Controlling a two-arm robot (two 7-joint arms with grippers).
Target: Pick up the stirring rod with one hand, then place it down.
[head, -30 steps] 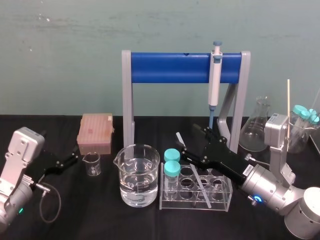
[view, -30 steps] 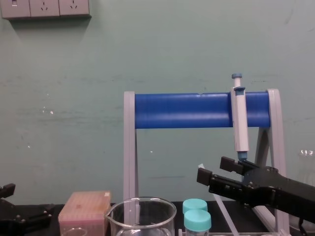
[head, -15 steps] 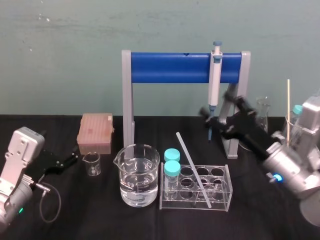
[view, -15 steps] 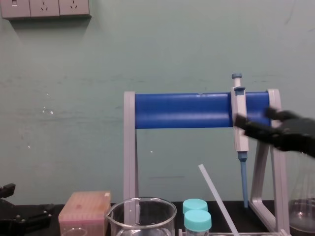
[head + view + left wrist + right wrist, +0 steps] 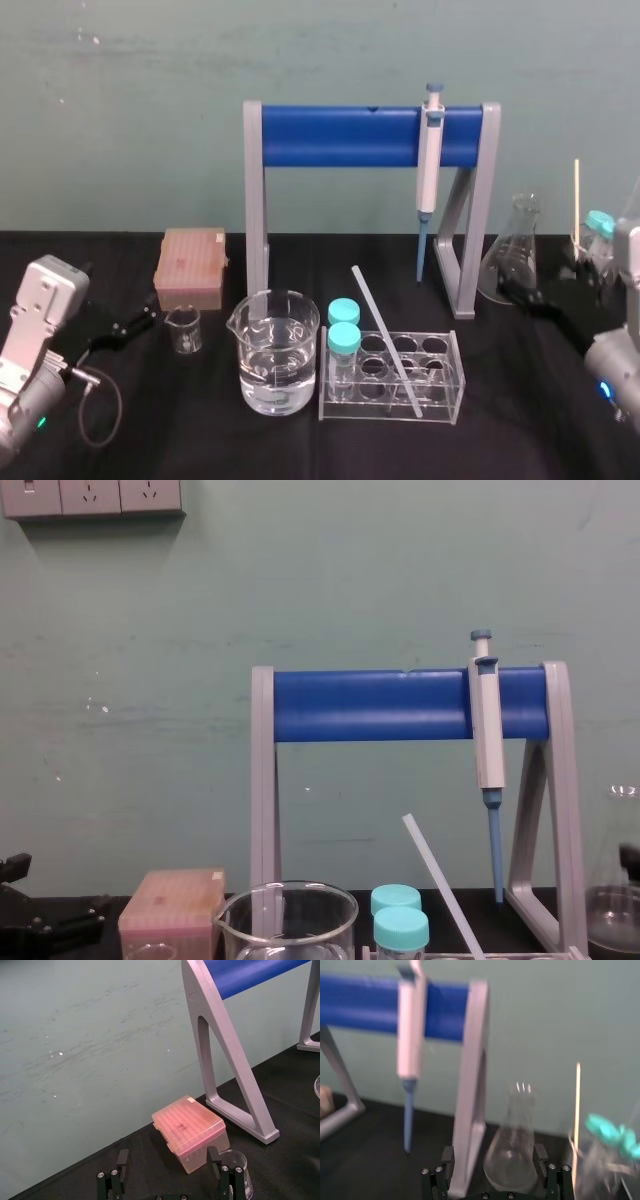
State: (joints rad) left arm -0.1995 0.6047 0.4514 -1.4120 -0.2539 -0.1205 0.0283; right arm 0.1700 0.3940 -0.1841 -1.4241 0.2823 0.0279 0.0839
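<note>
Stirring rod (image 5: 385, 338) leans at a slant in the clear test-tube rack (image 5: 456, 385), its lower end down among the wells and its upper end sticking out free towards the stand (image 5: 340, 136). I judge the set-down done, or nearly so. My right gripper (image 5: 494, 1148) sits well apart from it at the right side of the table, jaws spread and holding nothing, with the conical flask (image 5: 510, 262) just ahead of it. The left gripper (image 5: 167, 1151) is parked on the left near the pink tip box (image 5: 190, 1130), also spread and empty. What worries me is that slant: the rod looks like smooth, slick, pencil-thin glass, round in section, propped on hard plastic edges, so a nudge to the rack could let it slide or roll out and perhaps break on the table. The rack looks light and rigid, and the two teal-capped tubes (image 5: 344, 335) stand in it and the water-filled beaker (image 5: 277, 350) beside it, so a clumsy return could tip them. On my right side the thin-walled flask is near enough to clip if I swing carelessly.
</note>
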